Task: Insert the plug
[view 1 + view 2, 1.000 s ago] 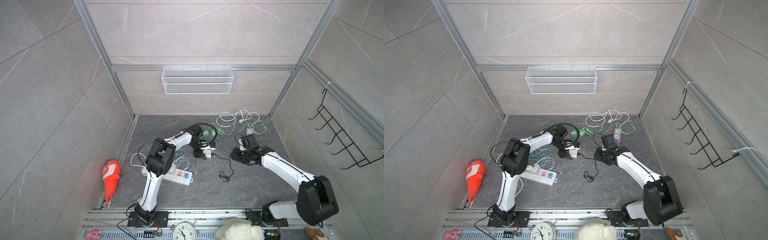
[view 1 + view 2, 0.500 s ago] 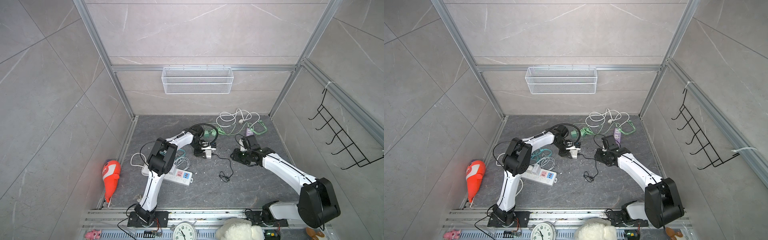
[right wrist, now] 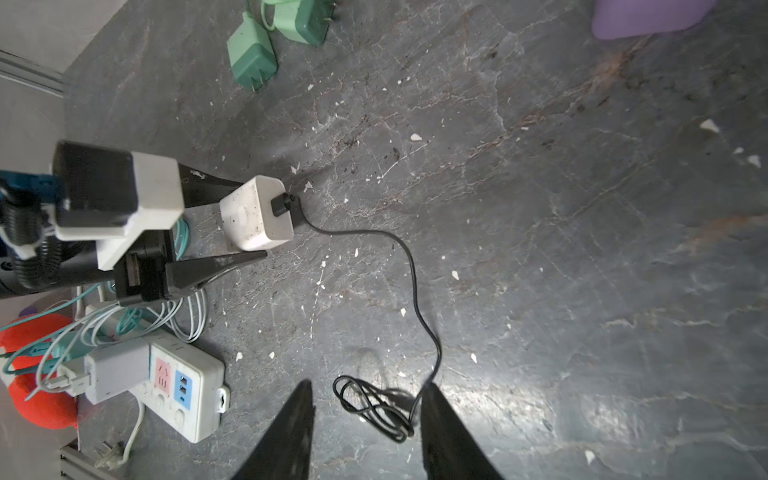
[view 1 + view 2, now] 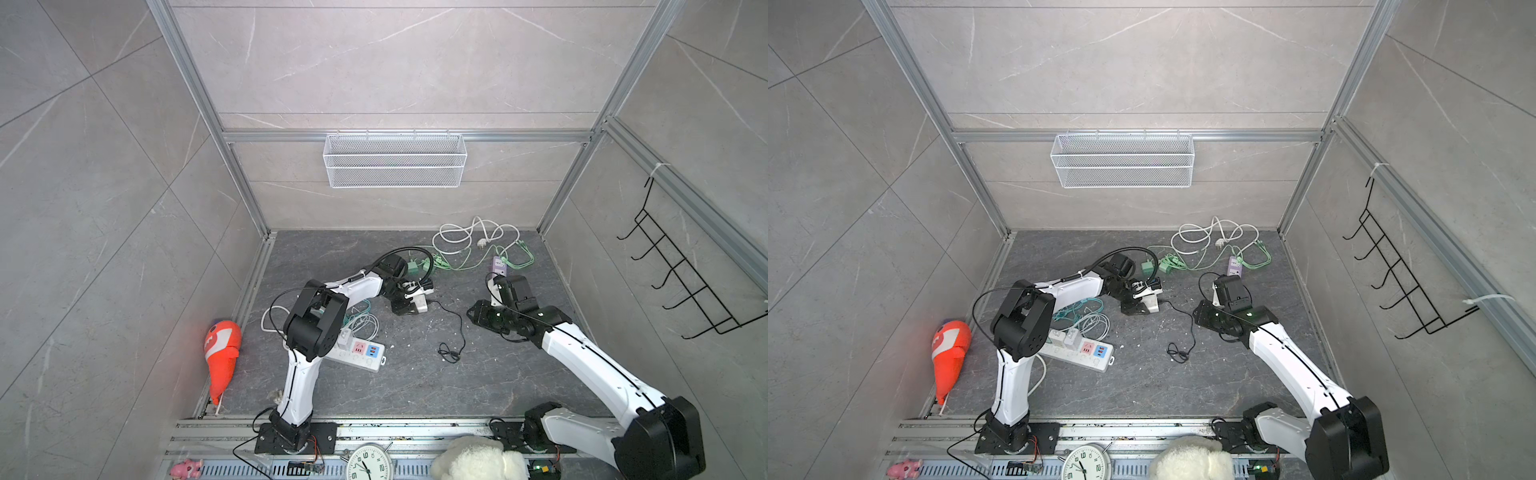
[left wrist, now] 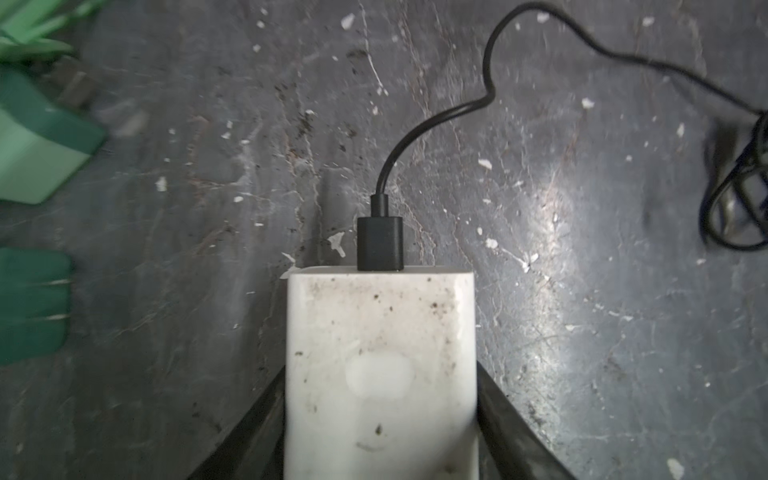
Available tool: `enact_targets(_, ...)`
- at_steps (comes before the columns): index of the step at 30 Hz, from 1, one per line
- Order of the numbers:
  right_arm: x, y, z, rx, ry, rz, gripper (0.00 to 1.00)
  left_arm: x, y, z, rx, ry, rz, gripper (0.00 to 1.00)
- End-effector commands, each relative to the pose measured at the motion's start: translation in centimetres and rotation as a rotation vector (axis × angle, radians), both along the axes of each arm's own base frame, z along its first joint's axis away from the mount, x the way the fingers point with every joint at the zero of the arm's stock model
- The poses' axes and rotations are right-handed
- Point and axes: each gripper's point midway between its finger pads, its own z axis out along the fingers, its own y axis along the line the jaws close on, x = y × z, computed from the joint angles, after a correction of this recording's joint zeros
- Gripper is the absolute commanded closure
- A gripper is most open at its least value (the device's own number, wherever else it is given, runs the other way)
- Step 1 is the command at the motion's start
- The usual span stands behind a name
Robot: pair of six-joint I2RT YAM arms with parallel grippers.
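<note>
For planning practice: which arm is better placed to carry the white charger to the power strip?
Left: the left hand grips the white charger, power strip near that arm; right hand is empty.

We see a scuffed white plastic charger (image 5: 380,374), matt black cable (image 5: 490,70), rough stone-like floor (image 5: 602,311); at twelve o'clock, a wire-mesh basket (image 4: 395,160).

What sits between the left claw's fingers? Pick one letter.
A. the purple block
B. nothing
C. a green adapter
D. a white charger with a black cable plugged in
D: in the left wrist view the white charger, with the black cable plug in its end, sits between the dark fingers of the left claw.
</note>
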Motion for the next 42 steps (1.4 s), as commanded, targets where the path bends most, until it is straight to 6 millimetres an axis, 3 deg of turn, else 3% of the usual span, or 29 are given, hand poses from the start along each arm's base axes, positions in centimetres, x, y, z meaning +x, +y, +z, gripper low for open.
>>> enact_targets(1,-1.0,-0.5,0.8,-0.006,0.015,-0.008,0.55,3.1,-2.3,9.6,-0.290,-0.146,0.146,0.64)
enact_targets(6,-0.2,0.3,3.8,0.017,-0.031,0.033,0.55,3.1,-1.3,14.1,-0.472,-0.234,0.270,0.65)
enact_targets(10,1.0,2.7,5.9,0.105,-0.053,0.125,0.55,2.9,0.9,16.9,-0.594,-0.348,0.394,0.65)
enact_targets(18,4.4,10.0,9.1,0.368,-0.055,0.311,0.56,-0.3,4.1,18.0,-0.623,-0.548,0.549,0.69)
enact_targets(22,3.7,15.2,9.4,0.330,-0.034,0.467,0.56,-1.6,5.5,17.6,-0.642,-0.570,0.590,0.69)
enact_targets(25,2.9,17.9,9.0,0.278,-0.026,0.524,0.56,-2.5,6.2,17.8,-0.658,-0.581,0.611,0.69)
enact_targets(28,2.5,18.6,8.2,0.241,-0.027,0.516,0.56,-3.4,6.6,17.9,-0.666,-0.592,0.621,0.69)
enact_targets(42,1.4,17.2,7.0,0.135,-0.073,0.479,0.54,-7.7,6.6,17.7,-0.700,-0.555,0.572,0.72)
